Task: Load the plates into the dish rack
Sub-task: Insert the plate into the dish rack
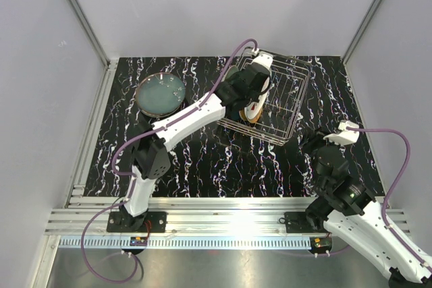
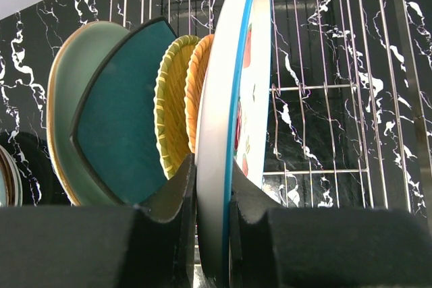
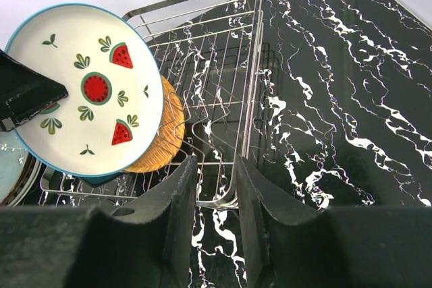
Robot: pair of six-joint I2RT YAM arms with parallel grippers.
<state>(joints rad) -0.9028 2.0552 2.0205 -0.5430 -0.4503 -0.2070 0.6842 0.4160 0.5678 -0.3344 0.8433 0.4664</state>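
- The right gripper point(image 3: 214, 170) is held high over the black marbled surface point(image 3: 337, 119), on the near side of the rack. Its jaws are seen partly apart, and nothing is held between them.
- The dish rack point(image 3: 223, 65) is found just ahead of the right gripper, and its near wire edge is seen right in front of the fingertips.
- The left gripper point(image 2: 212, 187) is closed on the rim of the white plate point(image 2: 217, 99). This plate has a blue edge and is painted with red fruit slices.
- The white plate is held upright on edge over the rack. Whether it is seated in a slot cannot be told.
- An orange-tan plate point(image 2: 177, 99) is stood just left of the left gripper, right beside the gripped plate.
- A dark teal plate point(image 2: 121, 126) and then a mint-green plate point(image 2: 71, 92) are ranged further to that side. All three are upright in the rack.
- A brown-rimmed plate point(image 1: 160, 94) is seen lying flat on the surface, well to the left of the left gripper and apart from the rack.
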